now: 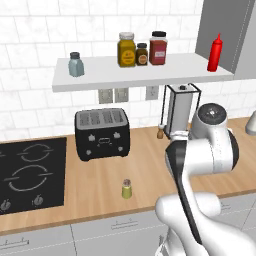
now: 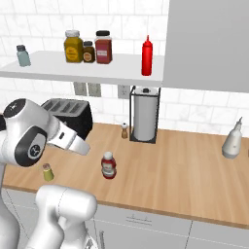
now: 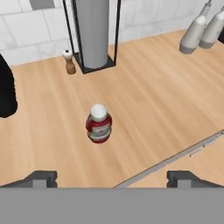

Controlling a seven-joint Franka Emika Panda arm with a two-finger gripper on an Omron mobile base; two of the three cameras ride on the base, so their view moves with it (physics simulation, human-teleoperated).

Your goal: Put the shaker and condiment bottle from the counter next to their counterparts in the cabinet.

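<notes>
Gripper [image 3: 112, 177] is wide open and empty above the condiment bottle [image 3: 99, 124], which stands on the counter [image 3: 153, 100] in front of the paper towel holder [image 3: 92, 35], so we reckon next we drop down and grab it.

The surface [image 2: 194, 165] is light-brown wood with a faint grain, over grey drawer fronts. On it the shaker [image 1: 127, 189] is yellow-green with a grey-silver cap, and the condiment bottle [image 2: 108, 165] is red with a white cap and a white label band. The toaster [image 1: 101, 133] is black, as is the hob [image 1: 30, 175], which bears pale ring markings. The wall shelf [image 1: 125, 75] is white and joins a grey cabinet panel [image 2: 209, 44]. Up there stand a pale blue-grey shaker [image 1: 75, 64] with a dark cap, a mustard-yellow jar [image 1: 126, 49], a red-filled jar [image 1: 158, 48] with a black lid, and an all-red squeeze bottle [image 1: 215, 53]. The wall tiles [image 1: 30, 40] are white, and the hand's fingertips [image 3: 41, 178] are dark grey
</notes>
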